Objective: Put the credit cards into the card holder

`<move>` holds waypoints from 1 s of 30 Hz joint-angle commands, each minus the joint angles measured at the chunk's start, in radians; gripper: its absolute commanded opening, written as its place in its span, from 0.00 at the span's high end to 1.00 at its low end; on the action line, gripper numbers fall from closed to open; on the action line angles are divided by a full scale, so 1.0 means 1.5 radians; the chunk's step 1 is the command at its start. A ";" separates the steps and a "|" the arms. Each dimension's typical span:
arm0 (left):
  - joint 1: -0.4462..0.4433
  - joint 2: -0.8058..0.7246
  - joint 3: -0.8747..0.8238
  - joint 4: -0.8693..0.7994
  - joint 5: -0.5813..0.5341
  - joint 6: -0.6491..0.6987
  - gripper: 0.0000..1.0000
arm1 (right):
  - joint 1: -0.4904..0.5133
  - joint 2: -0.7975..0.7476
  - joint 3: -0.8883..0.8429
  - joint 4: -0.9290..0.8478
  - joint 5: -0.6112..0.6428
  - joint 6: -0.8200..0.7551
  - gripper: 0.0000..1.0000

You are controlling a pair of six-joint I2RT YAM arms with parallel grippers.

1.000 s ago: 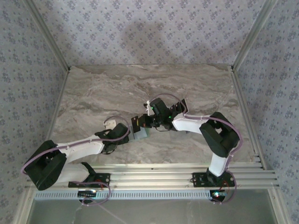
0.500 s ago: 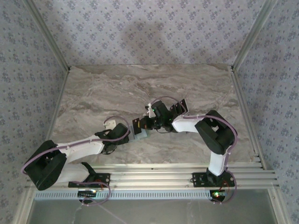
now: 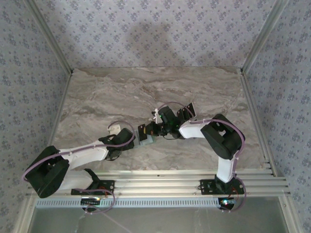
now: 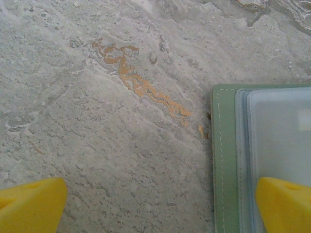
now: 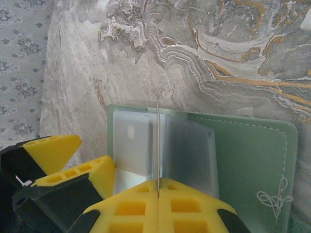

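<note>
Gaping left pincer (image 4: 158, 206) hangs over card holder (image 4: 223, 160); right pincer (image 5: 158, 187) pinches a credit card (image 5: 157, 141).

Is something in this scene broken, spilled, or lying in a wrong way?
Nothing stands out. The card holder lies open and flat on the table, with no visible damage; the orange streaks beside it are the marble's veining. The right gripper holds a credit card upright on its edge over the clear sleeves.
</note>
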 commanded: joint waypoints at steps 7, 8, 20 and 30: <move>-0.003 -0.005 -0.014 -0.032 -0.006 0.000 0.01 | 0.002 0.005 -0.015 0.031 -0.018 0.025 1.00; -0.003 -0.006 -0.014 -0.032 -0.006 0.001 0.01 | 0.002 0.006 -0.014 0.031 -0.019 0.025 1.00; -0.003 -0.010 -0.015 -0.034 -0.006 0.002 0.01 | 0.009 0.014 -0.019 0.036 -0.017 0.032 1.00; -0.003 -0.013 -0.016 -0.036 -0.007 0.001 0.01 | 0.011 0.015 -0.034 0.049 -0.026 0.038 1.00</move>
